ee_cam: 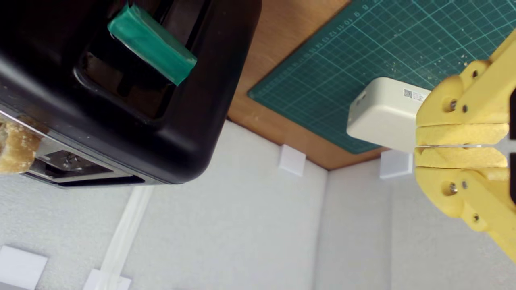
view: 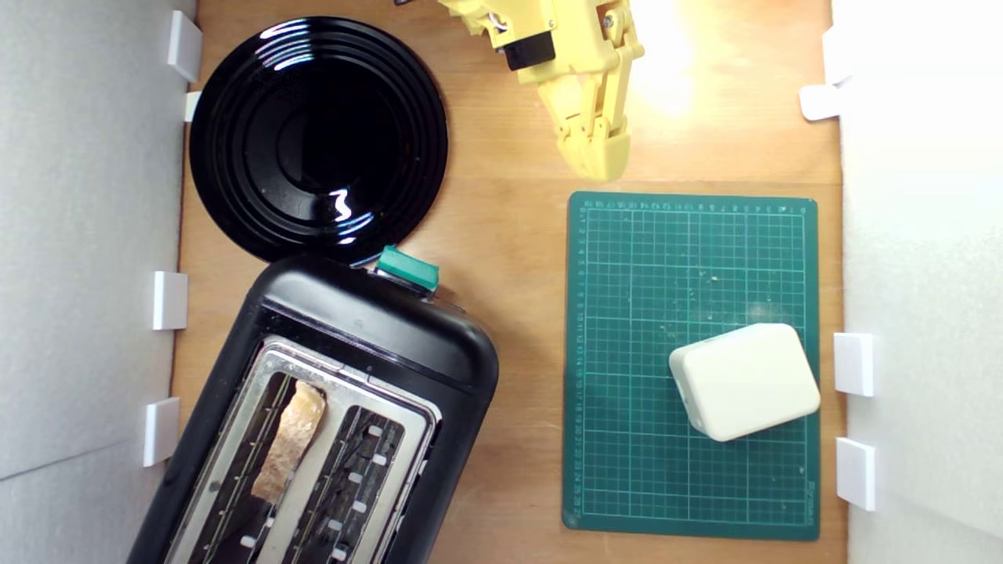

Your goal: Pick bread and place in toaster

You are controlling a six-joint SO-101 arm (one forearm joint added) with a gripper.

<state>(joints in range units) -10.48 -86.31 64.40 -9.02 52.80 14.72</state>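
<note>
The yellow plastic pincer (view: 599,160) hangs empty with its jaws pressed together, above the wooden tabletop (view: 509,227) near the green gridded cutting mat (view: 627,439). The wedge of rustic, brown-crusted bread (view: 290,440) stands in one slot of the black two-slot toaster (view: 376,329), beside the glossy black round plate (view: 317,133). A cream-white rounded plastic block (view: 744,381) lies on the mat.
</note>
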